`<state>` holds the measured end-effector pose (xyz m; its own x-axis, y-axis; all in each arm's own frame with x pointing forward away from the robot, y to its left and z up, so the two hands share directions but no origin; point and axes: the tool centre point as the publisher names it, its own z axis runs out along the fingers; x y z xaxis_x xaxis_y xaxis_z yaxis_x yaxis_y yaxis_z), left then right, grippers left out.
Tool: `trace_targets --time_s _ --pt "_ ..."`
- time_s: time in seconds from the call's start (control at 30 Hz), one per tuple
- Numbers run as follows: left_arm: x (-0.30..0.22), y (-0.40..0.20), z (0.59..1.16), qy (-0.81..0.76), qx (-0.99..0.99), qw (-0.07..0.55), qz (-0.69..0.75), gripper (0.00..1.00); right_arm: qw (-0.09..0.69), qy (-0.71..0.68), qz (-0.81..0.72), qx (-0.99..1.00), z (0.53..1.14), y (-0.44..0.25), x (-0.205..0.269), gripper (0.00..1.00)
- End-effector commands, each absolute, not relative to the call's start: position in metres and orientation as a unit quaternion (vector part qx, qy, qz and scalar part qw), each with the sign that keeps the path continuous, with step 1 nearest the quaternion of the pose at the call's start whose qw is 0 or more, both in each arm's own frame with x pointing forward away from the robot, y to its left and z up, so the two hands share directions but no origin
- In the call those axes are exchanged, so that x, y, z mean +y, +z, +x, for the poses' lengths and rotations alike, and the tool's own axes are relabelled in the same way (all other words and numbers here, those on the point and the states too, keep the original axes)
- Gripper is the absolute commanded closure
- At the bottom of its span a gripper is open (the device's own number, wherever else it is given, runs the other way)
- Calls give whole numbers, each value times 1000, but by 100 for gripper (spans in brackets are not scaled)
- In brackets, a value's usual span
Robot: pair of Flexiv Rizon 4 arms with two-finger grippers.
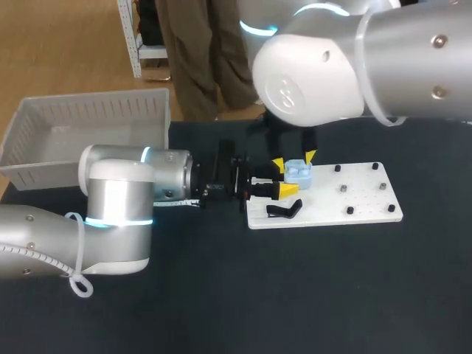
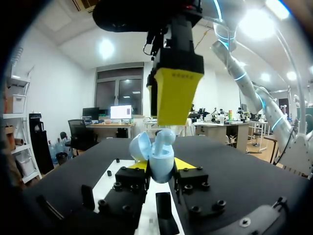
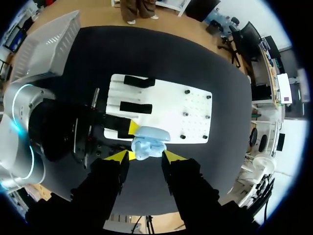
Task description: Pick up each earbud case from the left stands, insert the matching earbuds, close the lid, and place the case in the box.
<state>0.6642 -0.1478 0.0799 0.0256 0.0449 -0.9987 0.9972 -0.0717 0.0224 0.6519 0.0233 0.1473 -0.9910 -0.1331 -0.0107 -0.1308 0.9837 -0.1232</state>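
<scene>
Two yellow fingertips of the left gripper (image 2: 161,166) are clamped on the open earbud case (image 2: 161,155), which is held over the left edge of the white board (image 1: 366,200). The right gripper (image 3: 146,155) is held spread just above it. The case is judged light, rigid and slick; its lower shell should be gripped and the hinged lid spared.

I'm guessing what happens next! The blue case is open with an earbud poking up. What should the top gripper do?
Probably lower the right gripper to press the earbud in. The left gripper holds the earbud case, lid open, and the earbud sticks up above it, so the lid likely can't close yet.
</scene>
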Motion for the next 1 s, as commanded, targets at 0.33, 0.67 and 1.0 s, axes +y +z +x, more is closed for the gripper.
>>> trace_targets --time_s 0.33,0.67,1.0 --pt "-148 79 663 -498 488 479 534 100 10 -45 -34 998 636 145 -11 56" --pt "-148 79 663 -498 488 479 534 100 3 -50 -40 998 635 136 -7 55" --pt "-148 79 663 -498 488 479 534 100 3 -51 -53 997 643 134 3 55"
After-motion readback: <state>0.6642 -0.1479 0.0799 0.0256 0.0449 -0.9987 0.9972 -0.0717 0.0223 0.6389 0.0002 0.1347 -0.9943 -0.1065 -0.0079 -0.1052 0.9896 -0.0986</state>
